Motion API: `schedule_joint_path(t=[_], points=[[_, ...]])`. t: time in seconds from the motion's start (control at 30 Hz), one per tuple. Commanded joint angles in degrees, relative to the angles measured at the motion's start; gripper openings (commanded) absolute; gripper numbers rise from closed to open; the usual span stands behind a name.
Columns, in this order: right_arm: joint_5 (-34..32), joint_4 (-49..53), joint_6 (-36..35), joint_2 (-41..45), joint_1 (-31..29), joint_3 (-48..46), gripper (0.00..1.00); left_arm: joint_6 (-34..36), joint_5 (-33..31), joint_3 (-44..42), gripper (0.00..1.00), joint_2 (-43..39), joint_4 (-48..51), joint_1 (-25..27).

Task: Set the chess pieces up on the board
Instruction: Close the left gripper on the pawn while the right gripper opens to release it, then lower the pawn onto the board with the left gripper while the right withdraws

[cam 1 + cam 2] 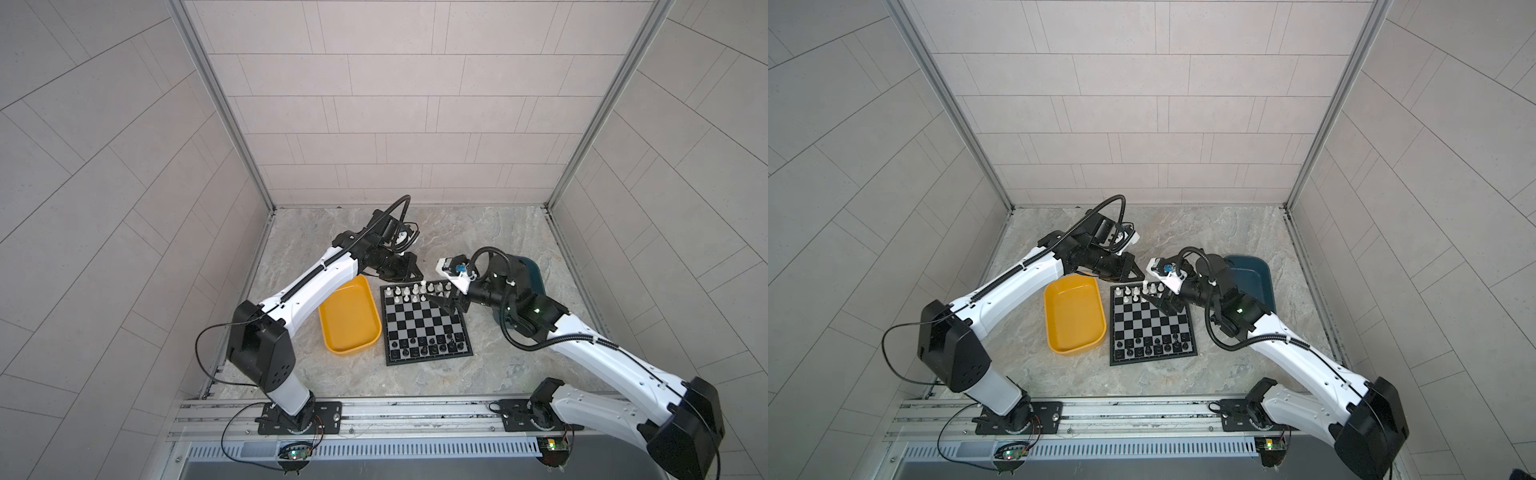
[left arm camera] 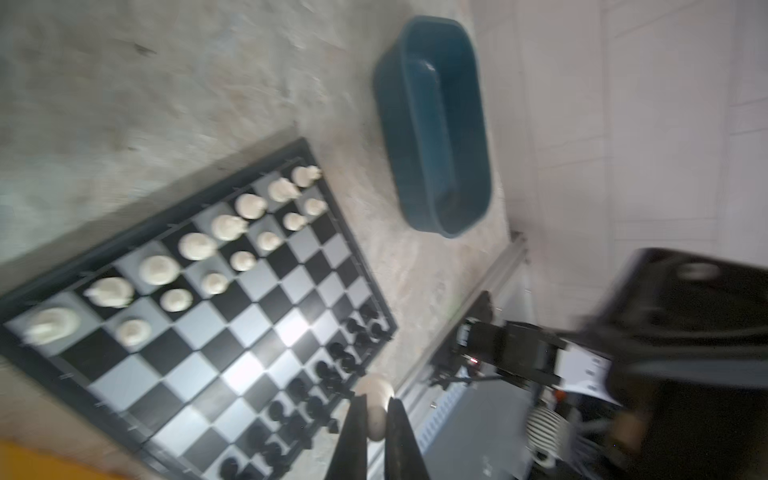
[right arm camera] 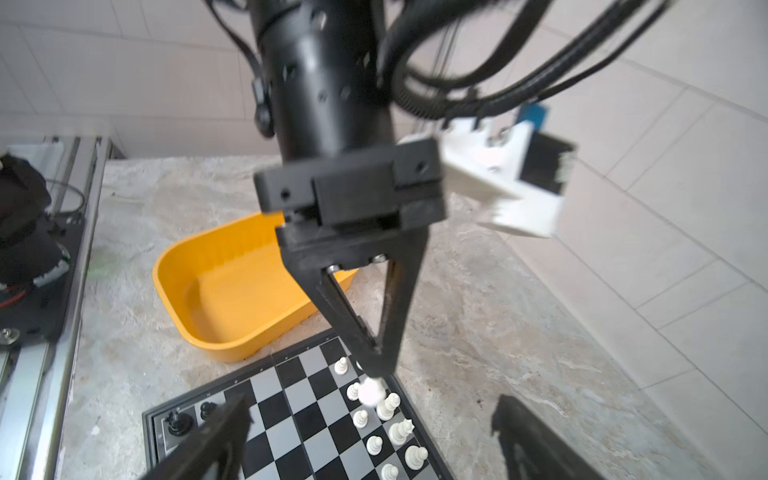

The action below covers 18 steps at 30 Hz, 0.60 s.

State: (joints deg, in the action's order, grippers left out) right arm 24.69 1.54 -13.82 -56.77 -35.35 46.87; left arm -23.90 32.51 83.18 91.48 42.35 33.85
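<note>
Left wrist view: our left gripper (image 2: 377, 400) pinches a white piece (image 2: 372, 386), likely the pawn the board (image 2: 195, 322) lacks. Our right gripper (image 1: 440, 302) hangs spread, empty.

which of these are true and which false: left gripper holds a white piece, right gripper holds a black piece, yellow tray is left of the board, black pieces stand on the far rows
1. The left gripper is shut on a white piece. True.
2. The right gripper grips a black piece. False: its jaws stand open over the board and hold nothing.
3. In both top views the yellow tray lies left of the board. True.
4. The black pieces stand on the far rows. False: they stand on the near rows, and the white pieces on the far ones.
</note>
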Motion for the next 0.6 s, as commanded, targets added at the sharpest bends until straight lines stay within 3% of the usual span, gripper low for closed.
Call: schedule_joint_path(t=[0.0, 0.1, 0.2, 0.3, 0.4, 0.57], points=[[-7.6, 2.6, 10.7, 7.4, -0.1, -0.4, 0.99, 3.1, -19.7, -3.1, 0.00, -4.2, 4.3, 1.6], [-18.4, 8.9, 18.2, 12.3, 0.5, -0.3, 0.99, 2.9, -27.3, -6.5, 0.00, -4.1, 3.0, 3.3], [-21.8, 15.9, 22.0, 14.8, 2.1, 1.4, 1.00, 2.3, -31.3, -9.0, 0.00, -1.7, 1.5, 4.6], [-19.6, 15.3, 25.8, 16.3, 3.7, -0.2, 0.99, 0.3, -32.1, -10.7, 0.00, 1.3, -1.4, 4.9], [-21.6, 16.6, 28.5, 17.1, 5.1, -1.1, 0.99, -1.4, -34.7, -11.5, 0.00, 3.9, -3.3, 5.1], [-13.8, 17.2, 29.9, 17.3, 10.0, -2.2, 0.99, -2.4, -36.6, -12.0, 0.00, 7.7, -4.4, 5.0]])
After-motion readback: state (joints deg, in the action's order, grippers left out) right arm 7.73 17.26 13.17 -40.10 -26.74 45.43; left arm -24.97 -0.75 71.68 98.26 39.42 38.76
